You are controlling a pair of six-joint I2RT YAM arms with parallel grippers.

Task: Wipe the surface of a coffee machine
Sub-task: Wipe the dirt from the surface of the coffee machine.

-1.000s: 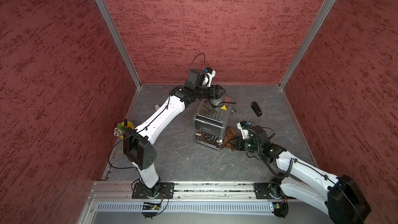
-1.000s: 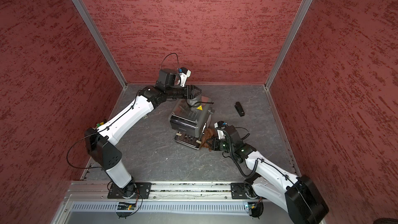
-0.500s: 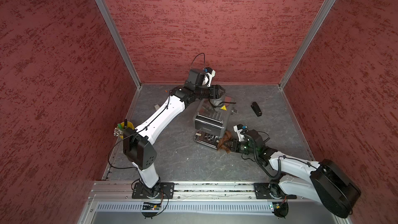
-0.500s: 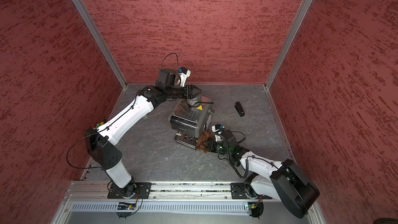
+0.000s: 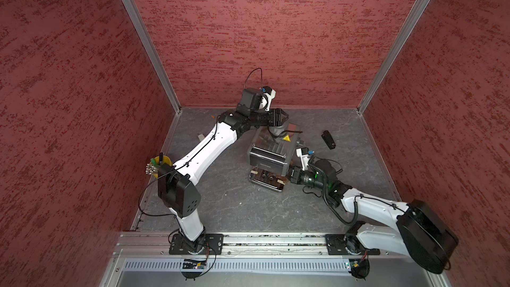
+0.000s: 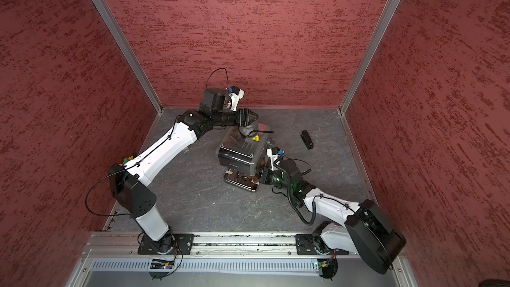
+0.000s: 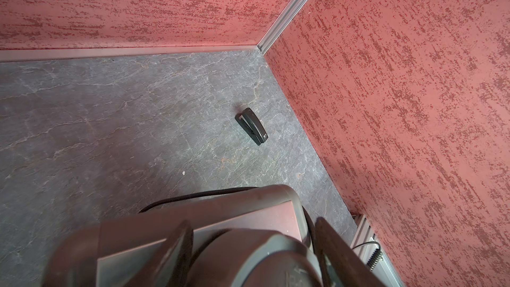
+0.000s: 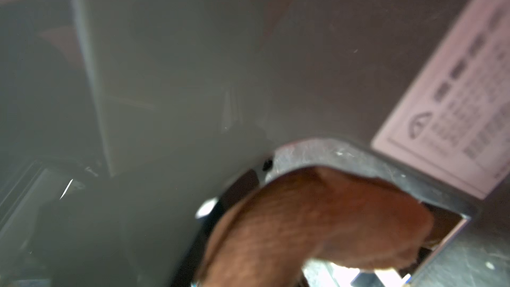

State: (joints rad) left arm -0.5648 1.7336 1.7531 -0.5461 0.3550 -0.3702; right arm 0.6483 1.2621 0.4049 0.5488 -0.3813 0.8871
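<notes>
The coffee machine (image 5: pixel 271 149) (image 6: pixel 242 150) is a boxy grey metal unit with a yellow warning sticker, standing mid-floor in both top views. My left gripper (image 5: pixel 282 119) (image 7: pixel 252 226) reaches over its rear top. Its fingers (image 7: pixel 179 244) straddle and press the grey dome (image 7: pixel 262 260). My right gripper (image 5: pixel 290 176) is low at the machine's right side, by the drip tray (image 5: pixel 266 182). It is shut on a brown cloth (image 8: pixel 317 216) (image 6: pixel 258 179) pressed against the grey side panel (image 8: pixel 193 78). The cloth hides the right gripper's fingertips.
A small black stapler-like object (image 5: pixel 328 139) (image 7: pixel 251 125) lies on the floor right of the machine. A yellow cup of sticks (image 5: pixel 158 162) stands at the left wall behind my left arm. Red walls enclose three sides, and a metal rail (image 5: pixel 276 241) runs along the front.
My right gripper has slid the cloth leftward along the machine's side toward its front corner by the drip tray, and the right arm has risen a little. The left arm has not moved.
</notes>
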